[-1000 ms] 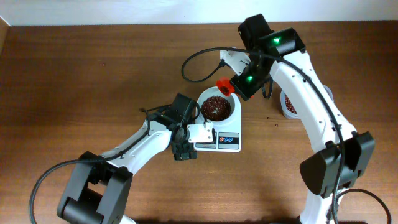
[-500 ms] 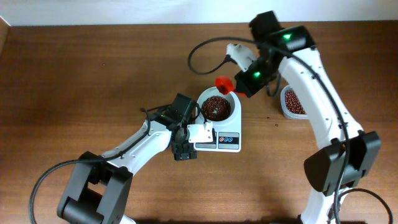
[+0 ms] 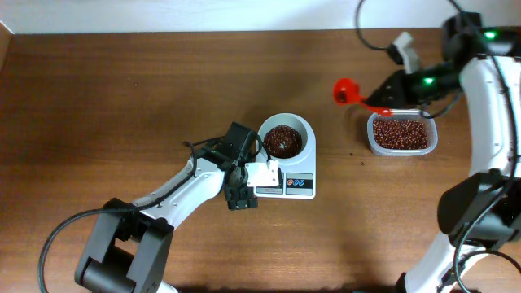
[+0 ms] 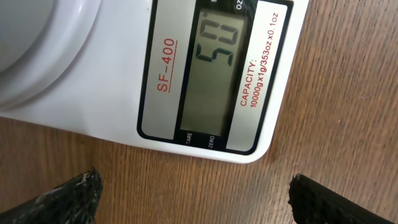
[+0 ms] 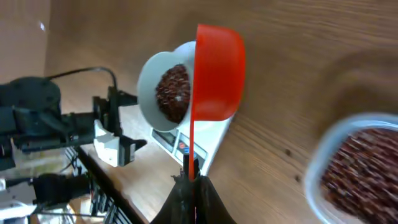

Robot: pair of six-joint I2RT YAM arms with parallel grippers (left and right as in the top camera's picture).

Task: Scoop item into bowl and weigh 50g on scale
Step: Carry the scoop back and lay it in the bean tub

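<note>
The left claw (image 4: 205, 200) is hanging spread wide over the counter (image 3: 122, 98), just left of the scale (image 3: 293, 185), gripping nothing; its wrist camera is looking at the display (image 4: 208, 81), which is showing a 5 followed by a 0; the bowl (image 3: 304, 127) is sitting on the scale, holding a mound of beans (image 3: 282, 140); the right claw (image 5: 191, 182) is pressed together, pinching the thin handle of a red scoop (image 5: 217, 74); the scoop is hovering between the bowl and a clear tub (image 3: 432, 145), near the tub's corner; more beans are filling the tub.
</note>
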